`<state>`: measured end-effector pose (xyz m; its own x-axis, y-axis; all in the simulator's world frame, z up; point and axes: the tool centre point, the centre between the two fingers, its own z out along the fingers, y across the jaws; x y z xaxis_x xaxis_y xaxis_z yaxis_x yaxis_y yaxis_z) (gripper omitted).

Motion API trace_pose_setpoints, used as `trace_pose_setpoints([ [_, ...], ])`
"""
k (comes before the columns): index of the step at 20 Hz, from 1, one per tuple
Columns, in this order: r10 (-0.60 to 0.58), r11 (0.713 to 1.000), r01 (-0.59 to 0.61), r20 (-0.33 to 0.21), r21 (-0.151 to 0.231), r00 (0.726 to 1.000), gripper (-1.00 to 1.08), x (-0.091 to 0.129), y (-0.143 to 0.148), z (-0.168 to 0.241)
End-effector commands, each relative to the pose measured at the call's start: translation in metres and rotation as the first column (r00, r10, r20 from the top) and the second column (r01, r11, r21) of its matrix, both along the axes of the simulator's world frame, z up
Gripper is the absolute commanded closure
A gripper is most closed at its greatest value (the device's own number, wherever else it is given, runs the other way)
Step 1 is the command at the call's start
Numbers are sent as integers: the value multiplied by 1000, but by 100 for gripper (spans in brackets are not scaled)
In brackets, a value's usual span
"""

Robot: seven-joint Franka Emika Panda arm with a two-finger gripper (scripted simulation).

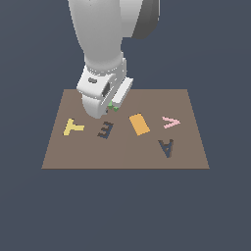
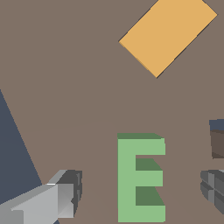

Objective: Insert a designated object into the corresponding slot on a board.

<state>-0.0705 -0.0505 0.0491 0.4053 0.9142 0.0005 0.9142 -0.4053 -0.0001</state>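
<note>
The claw (image 2: 140, 192) is down low over the brown board (image 1: 73, 157), its two fingers (image 2: 65, 194) spread wide with the green E block (image 2: 140, 179) lying flat between them. In the wrist view a clear gap shows on either side, so nothing is pinched yet. In the exterior view only a sliver of the green E block (image 1: 113, 106) peeks out under the wrist, in the upper middle of the board.

The block looks small, flat, stiff and probably light. I would guess a squeeze across its outer edges, spine to arm tips, is the sound hold. It sits low, so the pads must reach right down to the board, and smooth sides could let it slip or twist.

The E-shaped slot (image 1: 105, 130) lies just below the claw in the exterior view, left of centre on the board.

Counting: one green E, one yellow T (image 1: 73, 127) at the left, one pink V (image 1: 171, 122) at the right, one orange rectangle (image 1: 139, 124) in the middle, two dark recesses, the E and an A-shaped recess (image 1: 166, 147) at lower right. One board on the dark desk (image 1: 29, 206).
</note>
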Motion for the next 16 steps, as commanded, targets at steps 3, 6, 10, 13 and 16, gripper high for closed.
trace_pose_setpoints([
  [3, 3, 1000, -3, 0, 0, 1000, -92, 0, 0, -11],
  [6, 5, 1000, -5, 0, -1, 1000, -92, 0, 0, -18],
  [10, 5, 1000, -5, 0, -1, 1000, 108, 0, 0, -19],
  [13, 5, 1000, -5, 0, -1, 1000, 108, 0, 0, -19],
  [16, 5, 1000, -5, 0, -1, 1000, 108, 0, 0, -19],
])
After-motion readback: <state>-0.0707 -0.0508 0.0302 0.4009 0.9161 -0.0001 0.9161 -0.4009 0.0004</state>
